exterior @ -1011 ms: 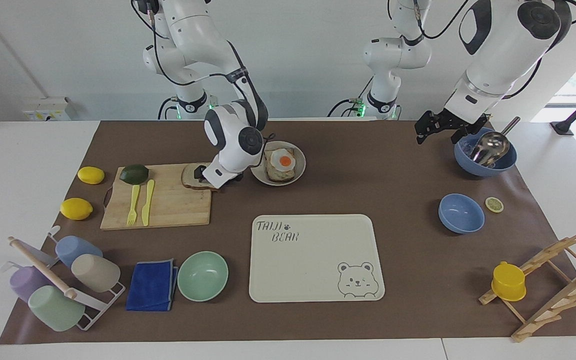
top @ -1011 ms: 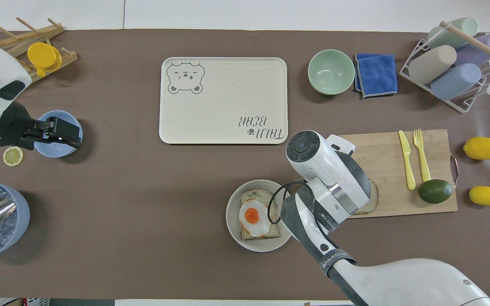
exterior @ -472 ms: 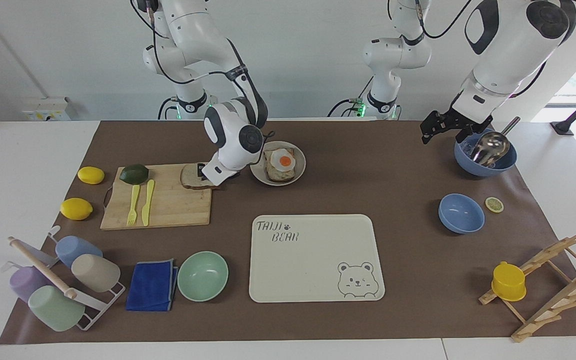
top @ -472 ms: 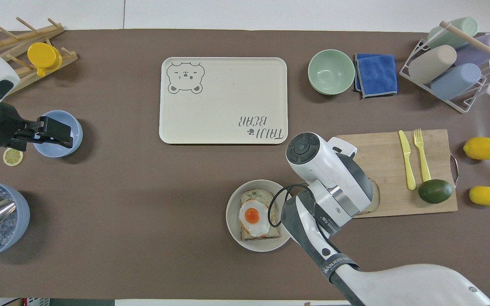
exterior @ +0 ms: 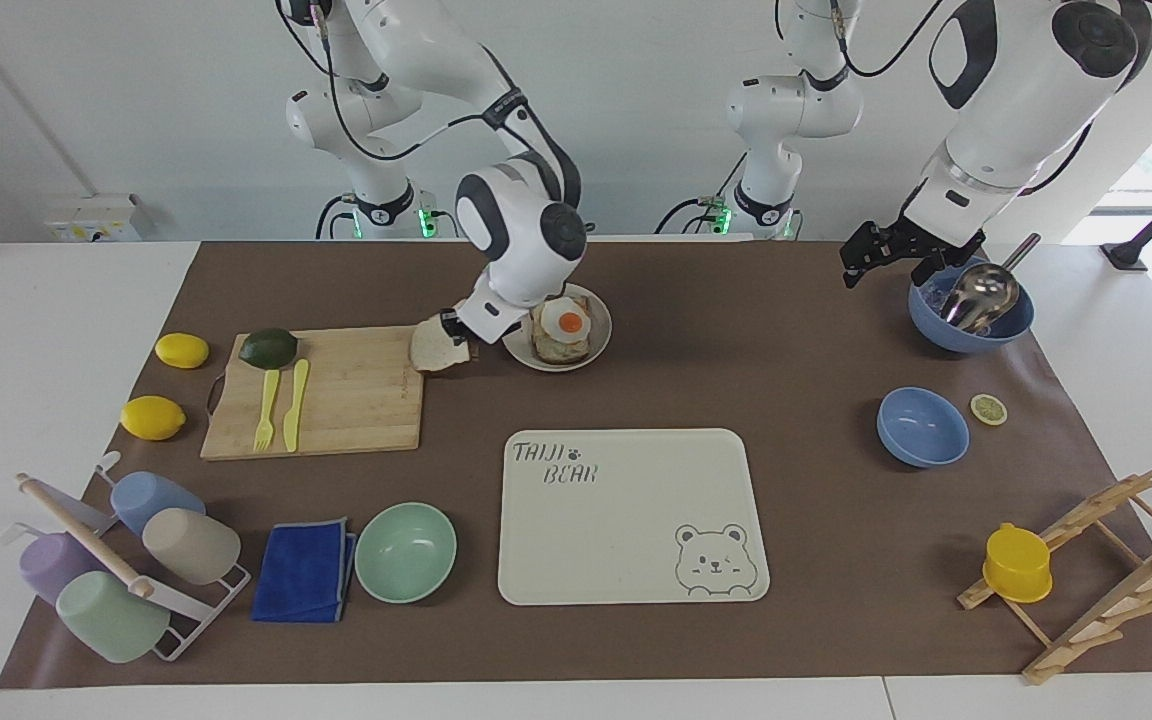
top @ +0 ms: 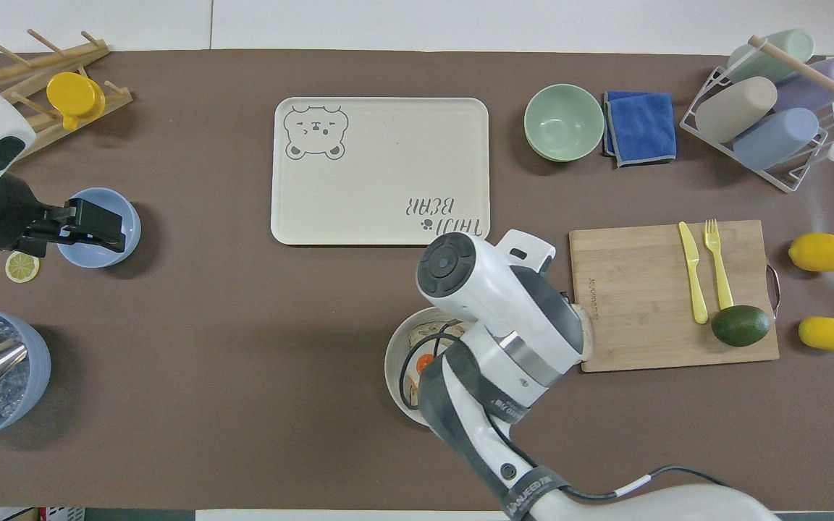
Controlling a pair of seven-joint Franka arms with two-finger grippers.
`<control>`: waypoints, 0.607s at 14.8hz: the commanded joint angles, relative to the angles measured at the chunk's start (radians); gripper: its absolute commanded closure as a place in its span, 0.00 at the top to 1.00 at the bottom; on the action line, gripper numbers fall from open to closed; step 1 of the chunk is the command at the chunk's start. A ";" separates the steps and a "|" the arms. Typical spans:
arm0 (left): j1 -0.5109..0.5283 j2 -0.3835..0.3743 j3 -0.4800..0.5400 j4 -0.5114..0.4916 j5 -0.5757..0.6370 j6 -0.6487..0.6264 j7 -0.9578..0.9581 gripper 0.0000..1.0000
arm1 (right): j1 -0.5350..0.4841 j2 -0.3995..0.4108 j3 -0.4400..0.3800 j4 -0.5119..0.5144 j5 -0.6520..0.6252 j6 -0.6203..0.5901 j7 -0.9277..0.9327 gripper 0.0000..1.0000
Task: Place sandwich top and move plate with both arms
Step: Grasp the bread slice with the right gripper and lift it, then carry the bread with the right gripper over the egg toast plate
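Observation:
My right gripper [exterior: 456, 336] is shut on the sandwich top [exterior: 436, 349], a tan bread slice with a brown crust. It holds the slice tilted in the air, over the edge of the cutting board [exterior: 336, 400] beside the plate [exterior: 600, 343]. The small round plate holds a toast slice with a fried egg [exterior: 567, 322]. In the overhead view the right arm covers most of the plate [top: 392, 362], and only a sliver of the bread [top: 586, 329] shows. My left gripper [exterior: 876, 258] waits in the air at the left arm's end of the table, near the blue bowls.
A cream bear tray [exterior: 626, 520] lies farther from the robots than the plate. A mint bowl [exterior: 405, 551] and a blue cloth [exterior: 304, 570] lie beside it. The board holds an avocado [exterior: 268, 348] and yellow cutlery [exterior: 281, 403]. A blue bowl with a scoop [exterior: 971, 305] and a smaller blue bowl [exterior: 922, 427] stand at the left arm's end.
My right gripper has lifted the bread slice off the cutting board and carried it toward the plate. The left gripper has barely moved.

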 commanded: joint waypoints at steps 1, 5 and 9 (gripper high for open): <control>0.010 -0.029 -0.006 -0.035 0.019 0.010 0.004 1.00 | 0.067 0.065 0.009 0.152 0.048 -0.069 0.026 0.00; 0.013 -0.031 -0.006 -0.036 0.019 0.010 0.008 1.00 | 0.150 0.127 0.012 0.229 0.059 -0.075 0.128 0.00; 0.015 -0.031 -0.006 -0.038 0.019 0.016 0.011 1.00 | 0.188 0.154 0.012 0.217 0.096 0.009 0.202 0.00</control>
